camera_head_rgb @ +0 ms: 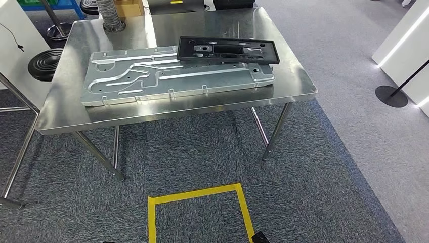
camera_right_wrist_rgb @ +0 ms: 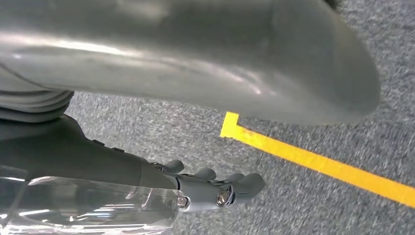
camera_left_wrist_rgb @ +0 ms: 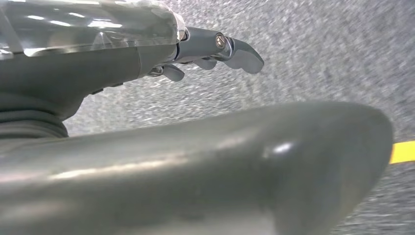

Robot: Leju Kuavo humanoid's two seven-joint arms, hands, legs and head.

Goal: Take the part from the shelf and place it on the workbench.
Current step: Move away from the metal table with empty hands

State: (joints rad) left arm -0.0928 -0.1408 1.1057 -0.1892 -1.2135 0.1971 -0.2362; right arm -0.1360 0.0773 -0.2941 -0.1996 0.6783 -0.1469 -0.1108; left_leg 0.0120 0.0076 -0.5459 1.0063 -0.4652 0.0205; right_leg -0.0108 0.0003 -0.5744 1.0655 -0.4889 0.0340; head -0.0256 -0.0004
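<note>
A steel workbench [camera_head_rgb: 298, 89] stands ahead of me in the head view. On it lies a large silver stamped metal plate [camera_head_rgb: 172, 75], and a black rectangular frame part [camera_head_rgb: 228, 50] rests across the plate's far right corner. My left hand [camera_left_wrist_rgb: 205, 161] hangs over the grey carpet, its thick thumb in front and its fingers [camera_left_wrist_rgb: 230, 48] stretched out, holding nothing. My right hand [camera_right_wrist_rgb: 186, 58] hangs the same way, with its fingers [camera_right_wrist_rgb: 220, 188] apart and nothing in them.
A yellow tape square [camera_head_rgb: 200, 195] marks the carpet in front of the bench. A second table's legs [camera_head_rgb: 15, 152] stand at the left, beside a black round base [camera_head_rgb: 44, 63]. A stanchion base [camera_head_rgb: 391, 95] and white panels [camera_head_rgb: 404, 45] stand at the right.
</note>
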